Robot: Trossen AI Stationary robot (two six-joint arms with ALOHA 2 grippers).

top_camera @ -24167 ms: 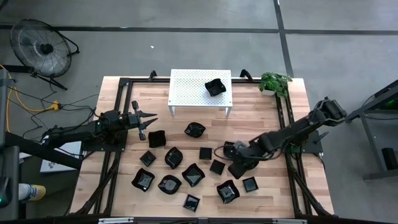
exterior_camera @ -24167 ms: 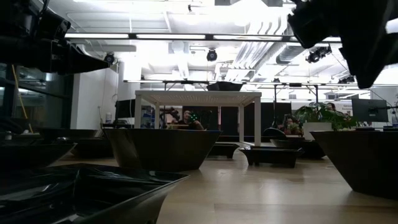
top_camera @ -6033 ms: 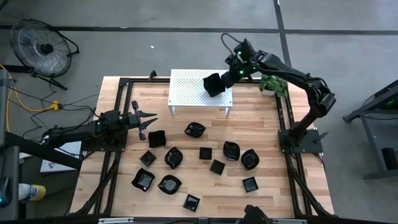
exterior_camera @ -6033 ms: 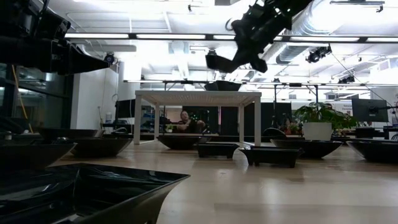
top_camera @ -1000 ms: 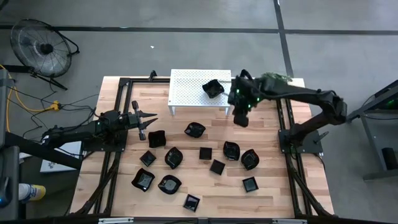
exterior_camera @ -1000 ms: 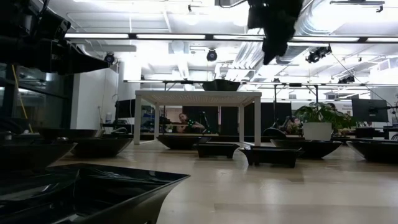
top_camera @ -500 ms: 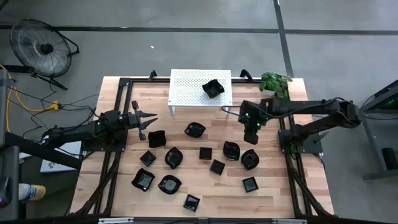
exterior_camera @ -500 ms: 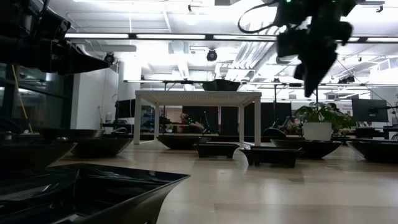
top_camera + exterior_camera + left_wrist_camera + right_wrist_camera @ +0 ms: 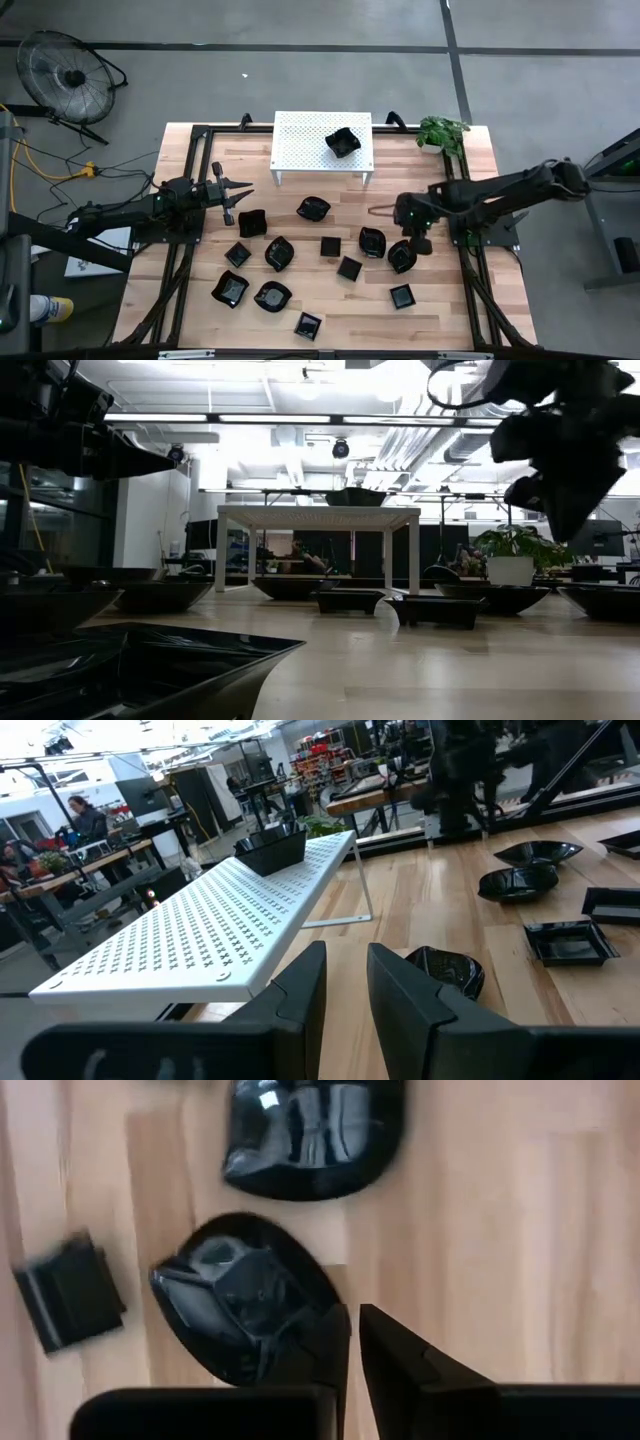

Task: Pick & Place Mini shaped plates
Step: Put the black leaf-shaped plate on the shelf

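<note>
Here, the right gripper (image 9: 413, 237), fingers nearly together and empty, hangs over a rounded mini plate (image 9: 401, 256) well in front of the white stand (image 9: 300, 140), which carries a stack of plates. The left gripper (image 9: 243, 192), slightly parted, waits beside the stand.

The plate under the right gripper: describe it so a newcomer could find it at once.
Start at the white perforated stand at the table's far edge, then come toward the near edge past its right legs to the right gripper, hovering with fingers nearly shut. The rounded black plate beneath it is the rightmost of two round dishes side by side, with a small square plate just nearer.
</note>
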